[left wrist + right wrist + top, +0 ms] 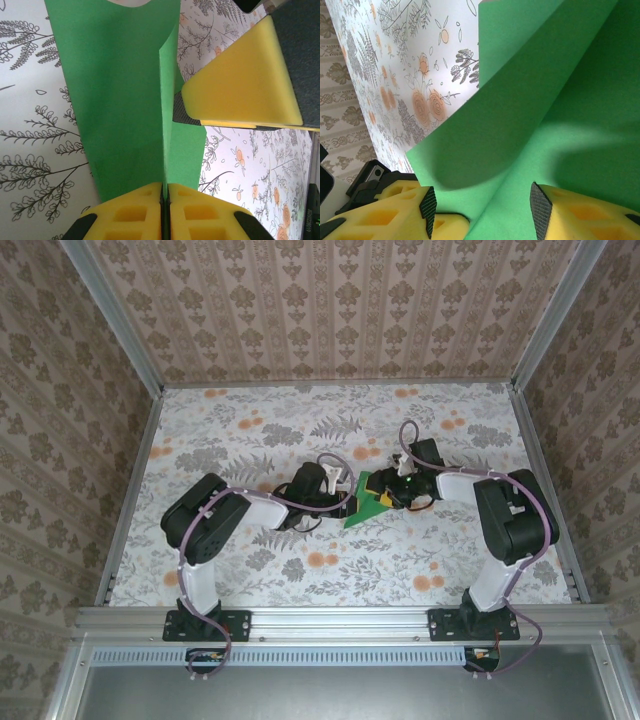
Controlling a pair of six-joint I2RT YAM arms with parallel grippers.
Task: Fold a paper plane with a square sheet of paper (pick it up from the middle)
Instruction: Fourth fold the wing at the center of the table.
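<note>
Pinching green paper, left pincer pressed together; right pincer spread astride paper.

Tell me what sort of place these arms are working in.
Probably a purpose-built robot test booth, not a home: wallpapered panel walls in aluminium framing box in a floral-covered table.

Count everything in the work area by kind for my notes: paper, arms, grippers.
Green paper sheet: 1
Robot arms: 2, left arm and right arm
Grippers: 2, left gripper and right gripper
Total: 5
</note>
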